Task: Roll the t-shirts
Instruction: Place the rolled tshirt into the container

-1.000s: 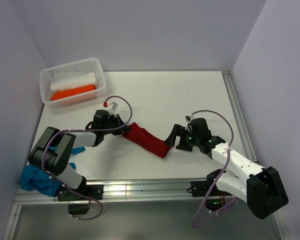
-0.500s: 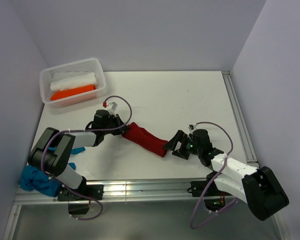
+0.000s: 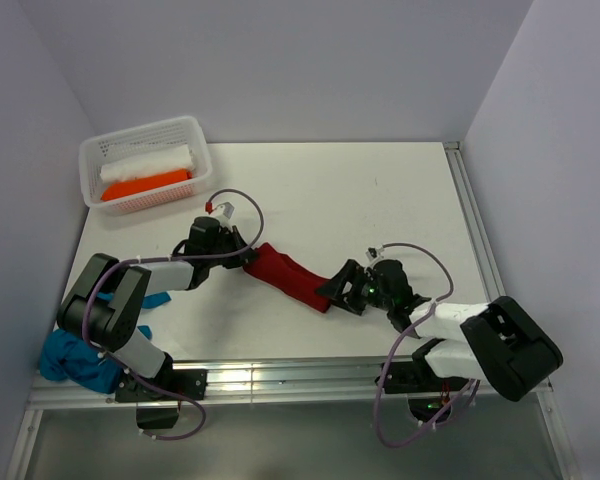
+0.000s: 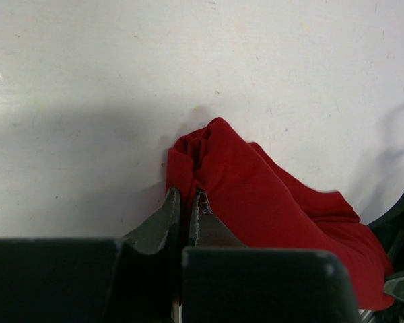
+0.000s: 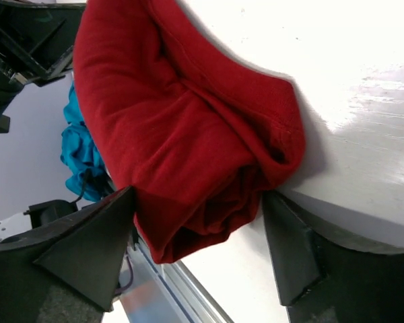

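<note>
Writing: a small red and white tag sits on the cable just behind the left pincer; any print on it is too small to read.
T-shirts, count: four.
Dark red t-shirt: a long roll lying flat on the white table, stretched between the two pincers, one end at each.
Teal t-shirt: a loose heap well behind the left pincer, beside that arm's base.
Orange t-shirt and white t-shirt: two rolls side by side in one white perforated basket, well apart from the left pincer, beyond it and to its left.
Arms, count: two.
Left arm: folded low over the table, forearm level, wrist pointing toward the right pincer.
Left pincer: fingers pressed together, pinching the bunched left end of the dark red t-shirt.
Right arm: elbow drawn close to its base, forearm lying low, wrist pointing toward the left pincer.
Right pincer: fingers spread wide, one on each side of the roll's right end, close against the cloth.
</note>
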Robot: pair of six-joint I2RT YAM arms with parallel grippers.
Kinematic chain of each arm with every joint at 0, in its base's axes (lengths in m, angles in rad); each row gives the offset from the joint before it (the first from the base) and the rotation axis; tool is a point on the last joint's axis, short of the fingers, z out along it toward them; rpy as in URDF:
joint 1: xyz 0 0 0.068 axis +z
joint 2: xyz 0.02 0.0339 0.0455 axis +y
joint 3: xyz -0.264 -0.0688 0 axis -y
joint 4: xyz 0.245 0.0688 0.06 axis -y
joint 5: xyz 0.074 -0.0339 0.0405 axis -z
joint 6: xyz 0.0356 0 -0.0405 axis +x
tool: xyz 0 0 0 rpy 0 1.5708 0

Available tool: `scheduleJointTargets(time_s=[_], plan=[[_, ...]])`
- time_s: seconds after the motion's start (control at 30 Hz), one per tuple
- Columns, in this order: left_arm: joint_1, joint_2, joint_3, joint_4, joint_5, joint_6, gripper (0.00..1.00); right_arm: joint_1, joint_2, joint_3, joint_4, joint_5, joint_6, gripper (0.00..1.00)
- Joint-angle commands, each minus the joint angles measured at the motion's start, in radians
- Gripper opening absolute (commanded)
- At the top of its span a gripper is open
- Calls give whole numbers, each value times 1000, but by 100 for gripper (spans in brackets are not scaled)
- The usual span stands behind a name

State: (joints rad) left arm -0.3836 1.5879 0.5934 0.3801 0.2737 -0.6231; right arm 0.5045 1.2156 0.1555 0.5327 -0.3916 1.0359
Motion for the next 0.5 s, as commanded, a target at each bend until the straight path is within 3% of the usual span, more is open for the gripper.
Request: scheduleJointTargets(time_s=[0.0, 0.03, 0.17, 0.33, 0.37, 0.47], plan=[[-6, 17, 3, -61, -79, 3, 0, 38, 44, -25, 78, 74, 32, 81], [-11, 18, 3, -64, -88, 0, 0, 43, 53, -30, 108, 85, 44, 78], [-20, 23, 0, -67, -102, -13, 0, 48, 82, -21, 142, 92, 58, 34], [-43, 9, -17, -60, -123, -47, 0, 51, 78, 61, 73, 83, 1, 12], [-49, 3, -20, -63, -139, -52, 0, 51, 71, 76, 53, 76, -8, 1], [-60, -43, -38, -67, -165, -72, 0, 49, 62, 133, -10, 62, -37, 0]])
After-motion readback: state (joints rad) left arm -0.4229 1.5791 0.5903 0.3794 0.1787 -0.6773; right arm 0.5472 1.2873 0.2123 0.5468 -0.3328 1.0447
